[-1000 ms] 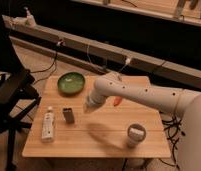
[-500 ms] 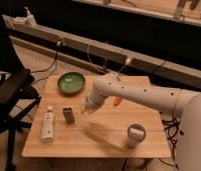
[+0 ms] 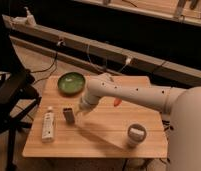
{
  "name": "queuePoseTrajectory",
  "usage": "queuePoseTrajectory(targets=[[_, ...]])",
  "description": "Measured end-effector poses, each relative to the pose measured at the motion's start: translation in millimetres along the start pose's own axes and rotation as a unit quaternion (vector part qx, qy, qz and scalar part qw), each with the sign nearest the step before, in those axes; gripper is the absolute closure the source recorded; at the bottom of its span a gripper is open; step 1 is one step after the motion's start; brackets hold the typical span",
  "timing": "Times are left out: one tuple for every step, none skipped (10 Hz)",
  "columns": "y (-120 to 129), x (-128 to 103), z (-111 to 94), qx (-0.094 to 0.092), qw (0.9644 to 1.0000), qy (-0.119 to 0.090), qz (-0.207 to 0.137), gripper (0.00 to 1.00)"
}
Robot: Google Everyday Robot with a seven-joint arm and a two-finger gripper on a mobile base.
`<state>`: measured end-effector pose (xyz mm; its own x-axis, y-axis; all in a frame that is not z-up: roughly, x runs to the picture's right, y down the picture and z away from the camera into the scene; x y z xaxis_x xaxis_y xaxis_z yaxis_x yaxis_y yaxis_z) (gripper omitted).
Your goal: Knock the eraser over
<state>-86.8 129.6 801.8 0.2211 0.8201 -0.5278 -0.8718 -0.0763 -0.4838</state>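
On the wooden table (image 3: 109, 135) the eraser (image 3: 68, 115) is seen standing on end, its long axis near upright, between the white bottle (image 3: 48, 126) and the gripper (image 3: 80, 116), which is held low just beside it; how far the gripper is opened cannot be told.

No readable text anywhere; gripper (image 3: 79, 113) just beside eraser (image 3: 68, 115)

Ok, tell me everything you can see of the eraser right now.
The eraser is a small dark grey-black rectangular block with a lighter grey face, apparently standing upright on the wooden table. The white bottle lies on one side of it, the gripper hangs close on the other; whether it touches the eraser cannot be told.
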Motion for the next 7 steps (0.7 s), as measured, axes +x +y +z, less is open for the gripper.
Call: queuePoseTrajectory(targets=[[-6, 2, -4, -0.001, 1.0000, -0.001, 0.000, 0.60], [-10, 4, -5, -0.001, 1.0000, -0.002, 0.000, 0.60], [-8, 6, -2, -0.007, 1.0000, -0.002, -0.004, 0.60], [-5, 4, -1, -0.006, 1.0000, -0.001, -0.005, 0.60], [2, 1, -1, -0.005, 1.0000, -0.001, -0.004, 0.60], [7, 0, 1, -0.005, 1.0000, 0.001, -0.006, 0.60], [6, -2, 4, -0.007, 1.0000, 0.002, -0.002, 0.60]])
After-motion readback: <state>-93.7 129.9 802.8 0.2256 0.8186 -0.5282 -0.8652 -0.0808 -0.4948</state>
